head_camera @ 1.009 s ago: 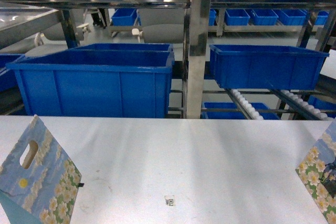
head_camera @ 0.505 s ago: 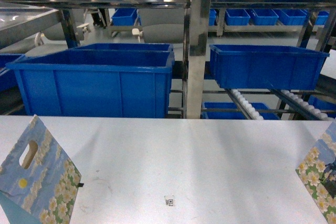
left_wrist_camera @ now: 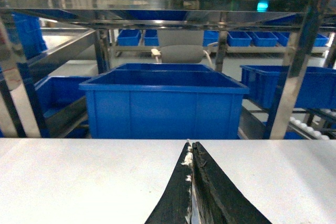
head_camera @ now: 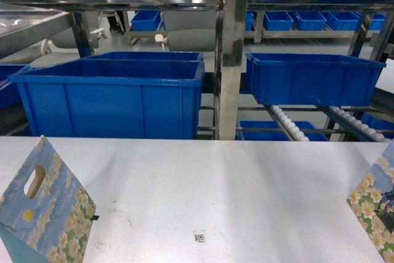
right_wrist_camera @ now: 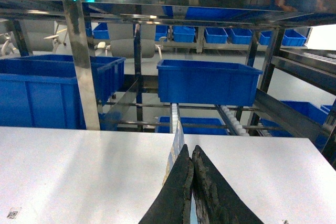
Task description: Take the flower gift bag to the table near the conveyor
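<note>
Nothing moved; floral, cloud-printed gift bag (head_camera: 43, 214) stands on table (head_camera: 215, 189)

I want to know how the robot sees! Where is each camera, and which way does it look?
Head: up high, looking down over the table, two flower bags at its edges; no claw shows.
Left wrist: low, facing the big blue bin; left claw shut.
Right wrist: low, facing the conveyor; right claw shut on a bag's edge.
All share the table and bins.
</note>
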